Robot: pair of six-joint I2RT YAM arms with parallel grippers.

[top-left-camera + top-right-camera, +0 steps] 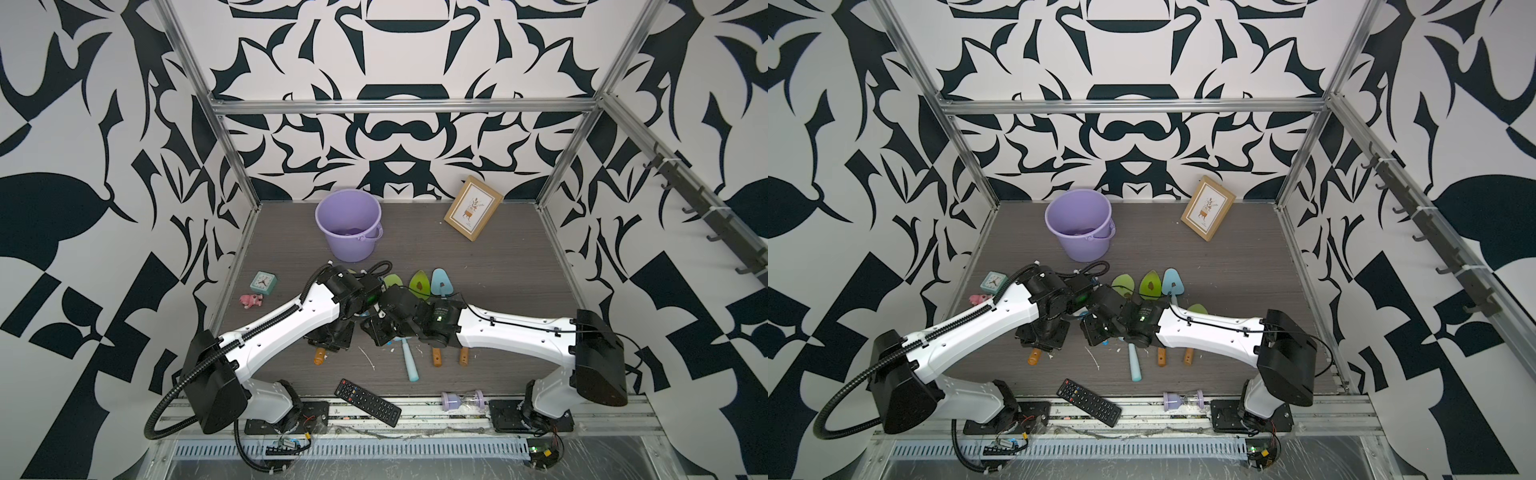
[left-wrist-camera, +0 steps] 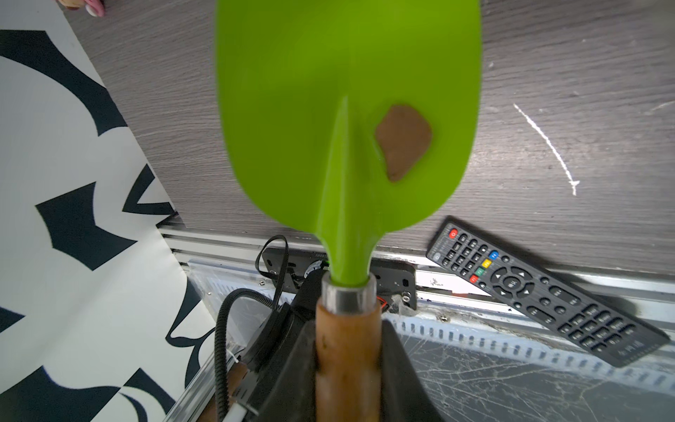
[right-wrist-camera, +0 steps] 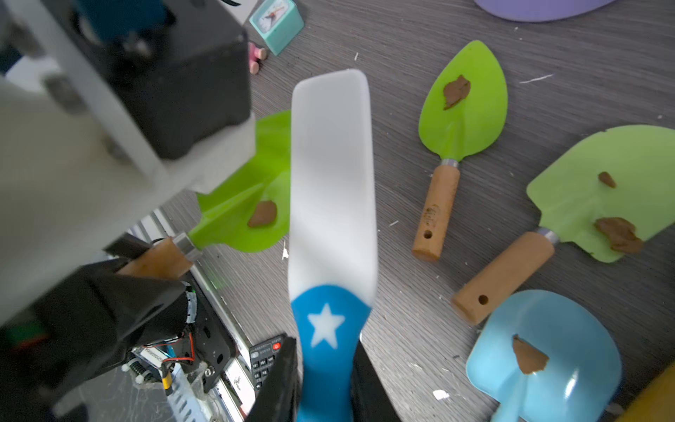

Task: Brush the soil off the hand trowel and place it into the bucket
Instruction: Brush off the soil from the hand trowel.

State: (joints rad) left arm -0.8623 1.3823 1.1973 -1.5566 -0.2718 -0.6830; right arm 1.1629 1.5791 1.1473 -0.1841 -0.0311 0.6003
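Your left gripper (image 2: pixel 347 365) is clamping tight on the wooden handle of the bright green flat-bladed hand trowel (image 2: pixel 347 91), holding it out over the grey wood-grain tabletop (image 2: pixel 548 54) with the blade pointing away from the wrist. Your right gripper (image 3: pixel 325 383) is pinching the blue star-marked handle of the white-headed plastic brush (image 3: pixel 332 175), jaws narrow around it. One flat dark-brown clump of soil (image 2: pixel 401 140) is sitting on the blade near where it narrows to the neck, off to one side of the centre ridge.

Here is what the coming stroke is turning on: in the right wrist view the brush's long axis is crossing the trowel's at an angle, and the clump is lying just beside the edge of the white head, on the side toward your left arm, not under it. So you are likely needing to slide the head sideways toward that arm (whether the bristles are touching the blade is hard to tell, since the head is hiding the contact).

The round lilac plastic bucket (image 1: pixel 353 251) is standing upright at the far side of the table, well apart from both grippers and nearer your left arm, the one carrying the trowel
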